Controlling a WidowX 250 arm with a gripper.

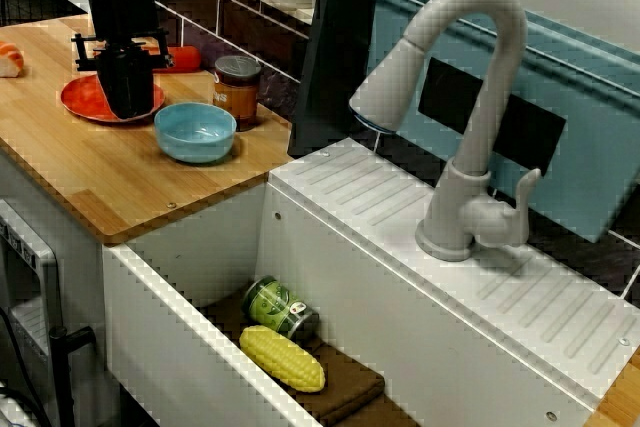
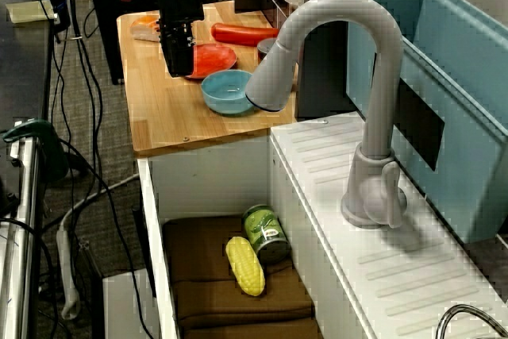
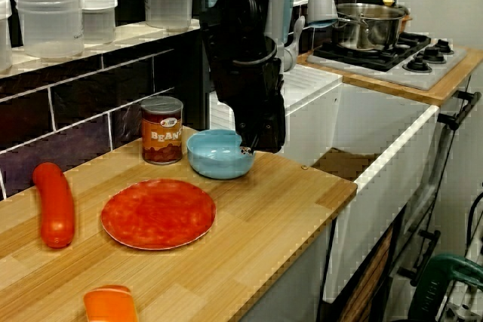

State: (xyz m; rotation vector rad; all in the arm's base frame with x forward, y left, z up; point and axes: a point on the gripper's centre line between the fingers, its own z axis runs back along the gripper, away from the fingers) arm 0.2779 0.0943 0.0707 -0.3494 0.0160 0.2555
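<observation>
Bowl (image 3: 215,162), pale blue and round, sat on the counter (image 3: 294,209) at mid-frame in the counter-level view, right of the can (image 3: 161,133) and up-right of the red plate (image 3: 158,213). The gripper (image 3: 257,145) hung point-down at the bowl's right rim there. Its tip overlapped the rim, but whether it touched could not be told.

In the view from above the sink, the tip showed in the upper left over the plate's near edge, with the bowl to its lower right. From both views I judged the tip to be raised over bare wood between plate and bowl, toward the counter's front edge. That put the bowl just beside the fingers, on the wall side. Being round, it had no long axis to line up with.

The fingers read as one dark mass in every view, so their opening could not be told, and no held thing showed.

The can's label read "BEANS". A green can (image 1: 280,307) and corn (image 1: 282,358) lay in the sink (image 1: 330,277), and that label was too small to read.
</observation>
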